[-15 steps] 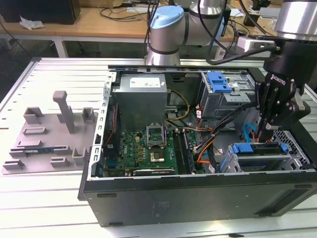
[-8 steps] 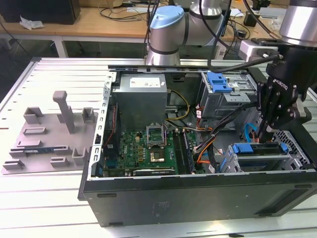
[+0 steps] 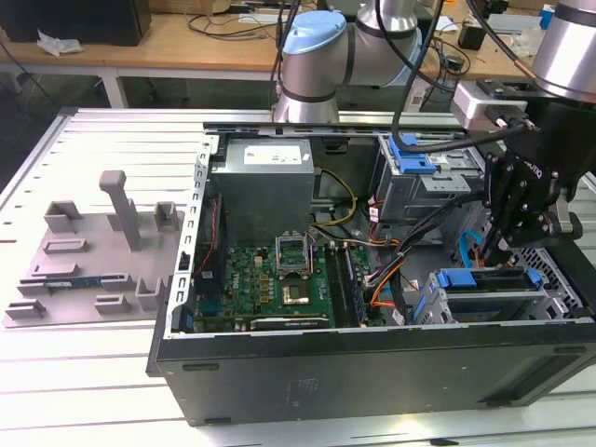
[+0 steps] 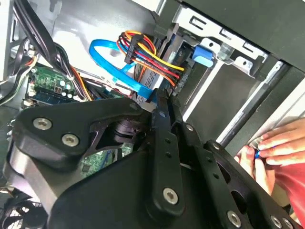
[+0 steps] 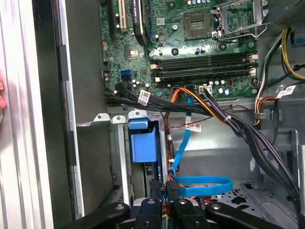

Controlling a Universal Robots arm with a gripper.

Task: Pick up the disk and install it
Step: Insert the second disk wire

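Here, gripper [image 3: 491,250] pressed together over disk [image 3: 489,289], open case [image 3: 372,363], slatted metal table [image 3: 84,372].

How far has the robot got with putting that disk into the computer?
Looks done: the disk, with its blue bracket, already lies in the bay at the case's corner, on the exterior view's right. In hand: the gripper hangs just above it, low inside the case. Left: I cannot tell whether the disk is fully seated, and the gripper has not yet pulled clear.
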